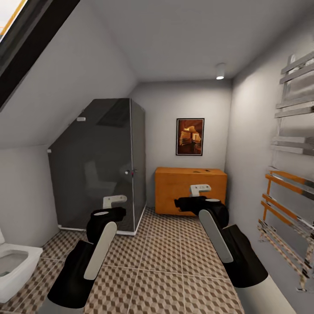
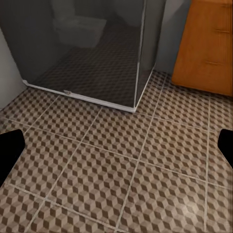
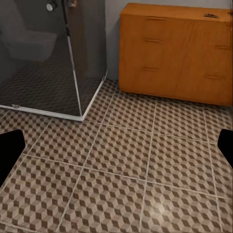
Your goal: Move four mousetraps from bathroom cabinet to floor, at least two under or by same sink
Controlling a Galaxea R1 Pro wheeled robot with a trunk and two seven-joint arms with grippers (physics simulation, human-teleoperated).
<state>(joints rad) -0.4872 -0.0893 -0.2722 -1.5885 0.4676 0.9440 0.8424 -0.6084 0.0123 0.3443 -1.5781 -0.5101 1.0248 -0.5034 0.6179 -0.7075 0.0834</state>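
A: From the head, where's the cabinet (image 1: 190, 190)?
B: Against the far wall, past the bathroom floor (image 1: 165, 257). Small things lie on its top; mousetraps, maybe. Too small to tell.

A: Left wrist?
B: Left end effector (image 2: 116, 150) spread wide, empty, over tiles.

A: Right wrist?
B: Right end effector (image 3: 116, 145) likewise open. Orange-brown drawer fronts, slim handles. I judge it's the approach step: next, drive closer.

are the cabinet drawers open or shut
Shut. In the right wrist view every drawer front on the cabinet sits flush, handles in line, none pulled out over the bathroom floor.
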